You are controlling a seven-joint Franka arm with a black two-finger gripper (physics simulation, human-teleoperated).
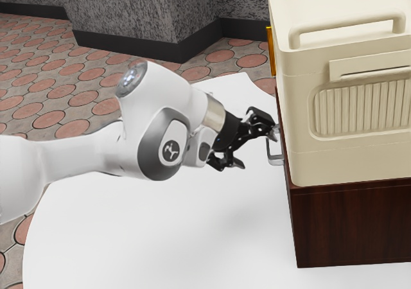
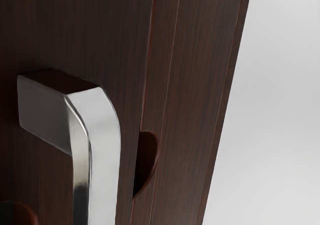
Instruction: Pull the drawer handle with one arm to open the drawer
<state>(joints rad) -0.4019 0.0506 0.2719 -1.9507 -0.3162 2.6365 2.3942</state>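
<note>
My gripper stands open beside the dark wooden cabinet, its fingers spread. One fingertip is up by the silver drawer handle; the other hangs lower and farther from the cabinet. Whether the near fingertip touches the metal I cannot tell. Seen from my hand, the handle is a thick, shiny bent bar standing out from the dark drawer front. A thin seam runs alongside that front, with a rounded cutout at it.
A large cream box with a top handle rests on the cabinet. The white round table spreads beneath the arm. Behind the cream box's left edge is a narrow orange object. Grey textured walls stand beyond the tiled floor.
</note>
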